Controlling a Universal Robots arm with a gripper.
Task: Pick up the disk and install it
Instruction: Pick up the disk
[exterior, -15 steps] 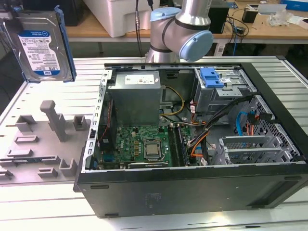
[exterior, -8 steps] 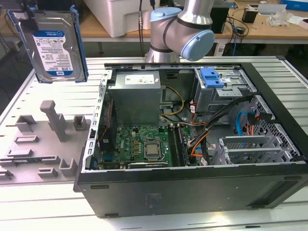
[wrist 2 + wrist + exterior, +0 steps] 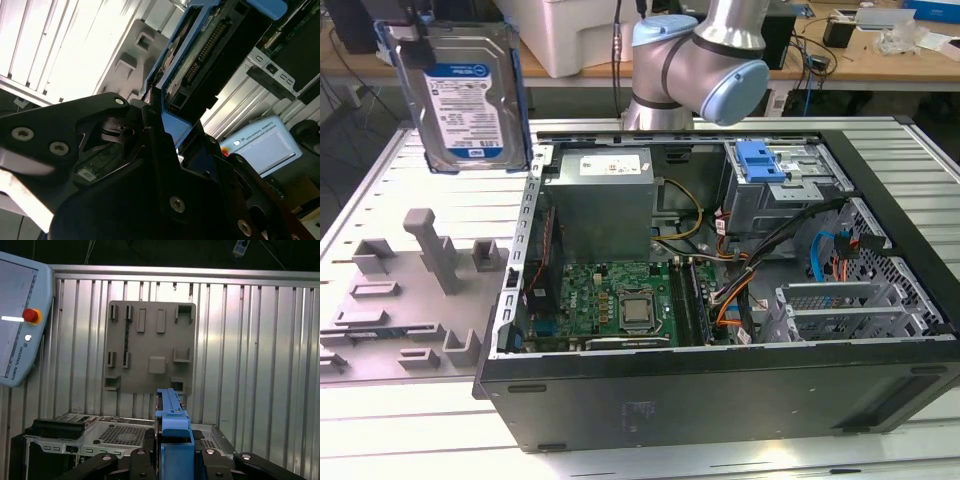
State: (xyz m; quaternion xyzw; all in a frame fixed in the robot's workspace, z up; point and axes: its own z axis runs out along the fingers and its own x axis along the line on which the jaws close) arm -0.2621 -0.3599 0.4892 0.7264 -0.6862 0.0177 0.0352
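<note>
- One ribbed metal worktop (image 3: 365,190) carries an open computer case (image 3: 720,400) and a grey fixture plate (image 3: 390,300); desks (image 3: 880,68) crowd the background.
- End effector (image 3: 173,457) clamped narrow on the disk (image 3: 468,100), gripping its blue frame.
- Disk hangs upright, upper left of the exterior view, clear of the worktop, silver with white-and-blue label facing us.

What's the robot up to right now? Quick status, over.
End effector shut on disk. Disk held aloft, upright, above grey fixture plate. Not yet in open computer case. Cables strung across case interior.
</note>
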